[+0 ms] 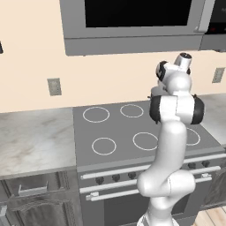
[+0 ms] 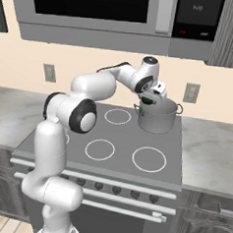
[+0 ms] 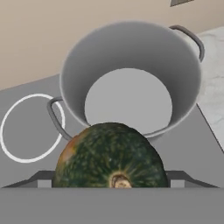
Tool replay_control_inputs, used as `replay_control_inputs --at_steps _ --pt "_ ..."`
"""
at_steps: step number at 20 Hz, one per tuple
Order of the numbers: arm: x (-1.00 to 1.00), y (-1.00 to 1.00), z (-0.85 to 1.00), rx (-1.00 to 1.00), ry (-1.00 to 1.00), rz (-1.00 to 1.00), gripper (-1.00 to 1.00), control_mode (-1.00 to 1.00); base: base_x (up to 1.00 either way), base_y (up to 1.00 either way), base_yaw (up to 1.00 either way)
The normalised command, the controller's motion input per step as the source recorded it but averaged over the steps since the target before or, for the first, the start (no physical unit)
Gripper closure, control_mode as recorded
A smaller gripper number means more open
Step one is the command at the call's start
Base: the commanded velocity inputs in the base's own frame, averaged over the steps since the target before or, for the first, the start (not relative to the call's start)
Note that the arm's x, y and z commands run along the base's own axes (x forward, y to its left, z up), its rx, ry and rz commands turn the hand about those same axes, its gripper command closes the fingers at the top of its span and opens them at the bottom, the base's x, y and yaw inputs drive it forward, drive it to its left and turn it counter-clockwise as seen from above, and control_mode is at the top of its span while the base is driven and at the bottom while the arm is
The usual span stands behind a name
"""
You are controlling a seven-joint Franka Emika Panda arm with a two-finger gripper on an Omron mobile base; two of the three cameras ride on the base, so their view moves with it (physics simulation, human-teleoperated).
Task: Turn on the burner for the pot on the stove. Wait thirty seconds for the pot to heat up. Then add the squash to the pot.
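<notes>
From the left base view I see the stove (image 1: 123,132) across the middle of the frame, its white burner rings in plain sight and a row of dark knobs (image 1: 115,177) along the front. My arm (image 1: 170,145) rises at the lower right and covers the right-hand burners. A microwave (image 1: 132,24) hangs along the top edge, and a wall outlet (image 1: 54,86) sits at the left on the beige wall.

From the right base view the arm bends up from the lower left and reaches toward the centre right, where the gripper (image 2: 150,99) hangs just over the near rim of the pot (image 2: 160,119). The pot stands on the back right burner, upright. I cannot make out from here what sits between the fingers.

From the hand view the pot fills the upper half, its inside bare and grey, one handle at the upper right and one at the left. The squash (image 3: 110,155) sits at the bottom centre, dark green with a pale stem spot, clamped between the two fingertips (image 3: 43,179) on either side, above the stove surface just short of the pot's rim. A burner ring (image 3: 30,127) shows at the left.
</notes>
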Motion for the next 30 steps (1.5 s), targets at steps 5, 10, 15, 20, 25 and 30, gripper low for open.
replay_control_inputs --at_steps 5,10,15,20,25,30 --pt "0.27 -0.02 -0.51 0.0 0.04 0.0 1.0 -1.0 0.0 0.0 0.0" --pt "0.32 0.0 -0.09 0.0 0.0 0.0 1.0 -1.0 0.0 0.0 0.0" --pt "0.43 -0.04 -0.02 0.0 0.01 0.0 1.0 -1.0 0.0 0.0 0.0" --pt "0.19 -0.01 -0.03 0.0 0.05 -0.01 1.0 -1.0 0.0 0.0 0.0" --pt "0.14 -0.08 -0.2 0.0 0.05 -0.03 1.0 -1.0 0.0 0.0 0.0" --pt "0.11 -0.09 -0.18 0.0 0.02 -0.03 1.0 -1.0 0.0 0.0 0.0"
